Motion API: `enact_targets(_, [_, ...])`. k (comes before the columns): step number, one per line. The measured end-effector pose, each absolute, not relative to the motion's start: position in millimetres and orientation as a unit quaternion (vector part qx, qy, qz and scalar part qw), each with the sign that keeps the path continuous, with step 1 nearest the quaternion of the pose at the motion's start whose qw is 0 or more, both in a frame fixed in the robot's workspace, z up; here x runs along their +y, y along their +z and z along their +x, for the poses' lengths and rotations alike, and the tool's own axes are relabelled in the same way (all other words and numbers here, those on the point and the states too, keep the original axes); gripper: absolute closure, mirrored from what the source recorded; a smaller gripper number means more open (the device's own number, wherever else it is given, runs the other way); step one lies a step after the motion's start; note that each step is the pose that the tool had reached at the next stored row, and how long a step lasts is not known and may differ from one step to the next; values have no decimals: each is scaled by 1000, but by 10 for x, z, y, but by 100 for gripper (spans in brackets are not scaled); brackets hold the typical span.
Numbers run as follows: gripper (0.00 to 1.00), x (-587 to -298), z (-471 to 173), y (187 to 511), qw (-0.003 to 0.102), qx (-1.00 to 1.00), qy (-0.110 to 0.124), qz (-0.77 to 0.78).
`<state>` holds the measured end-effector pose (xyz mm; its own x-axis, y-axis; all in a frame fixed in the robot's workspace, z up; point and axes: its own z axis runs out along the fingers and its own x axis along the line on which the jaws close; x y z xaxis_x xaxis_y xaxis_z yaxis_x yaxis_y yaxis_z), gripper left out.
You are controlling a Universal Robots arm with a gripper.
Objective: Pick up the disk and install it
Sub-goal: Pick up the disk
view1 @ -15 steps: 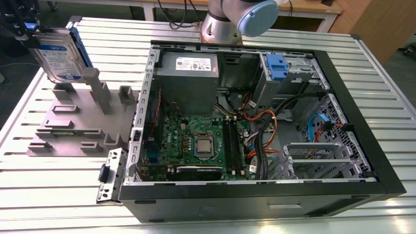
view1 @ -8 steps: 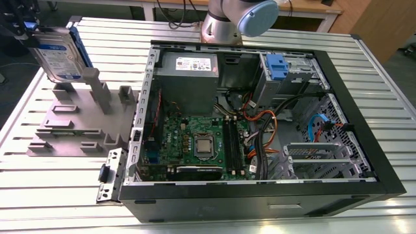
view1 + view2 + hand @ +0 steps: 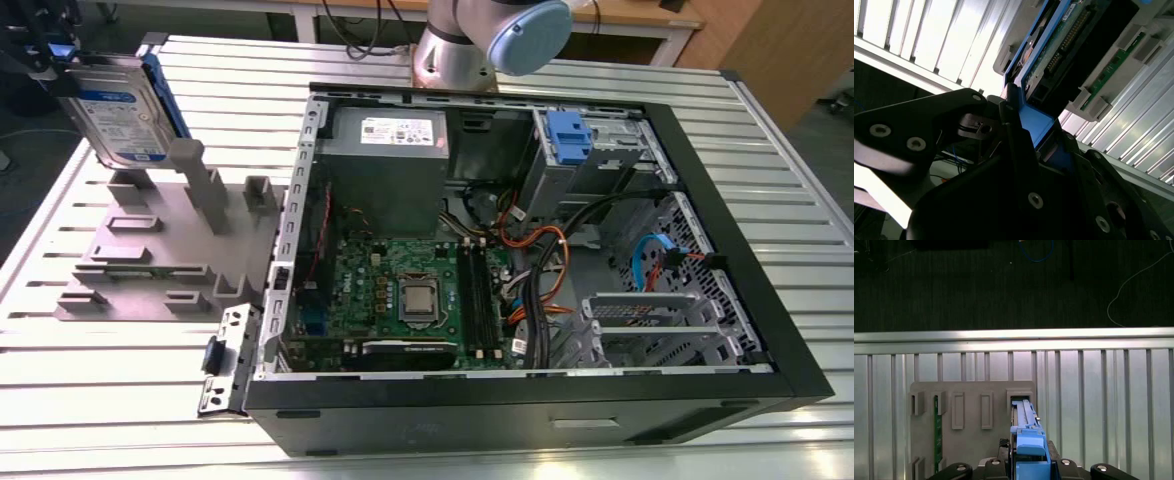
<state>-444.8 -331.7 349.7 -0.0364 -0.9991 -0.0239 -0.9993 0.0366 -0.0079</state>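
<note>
Silver disk (image 3: 118, 118): standing on its edge at about ten o'clock in the exterior view, label side facing the camera; its blue bracket (image 3: 1036, 122) is framing it
Gripper (image 3: 1026, 120): pinching the disk by the blue bracket; in the second wrist view a black finger (image 3: 1010, 112) is pressing on the side of the bracket
Grey fixture (image 3: 147, 250): lying on the table at nine o'clock from the computer case; the disk is hanging over its far end, and I cannot tell if it is touching the fixture
Slot (image 3: 1021, 401): in the first wrist view the disk is lining up with this opening of the fixture
Computer case (image 3: 747, 330): lying open on the slatted metal table (image 3: 120, 400); the grey power supply (image 3: 387, 170) is sitting at about ten o'clock inside it, the small blue latch (image 3: 567, 135) at about one o'clock
Arm (image 3: 467, 40): standing behind the case at twelve o'clock
</note>
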Motion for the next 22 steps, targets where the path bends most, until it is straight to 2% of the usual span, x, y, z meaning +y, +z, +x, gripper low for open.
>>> enact_targets(22, [64, -3317, -4448, 3570, 11, 720, 6, -694])
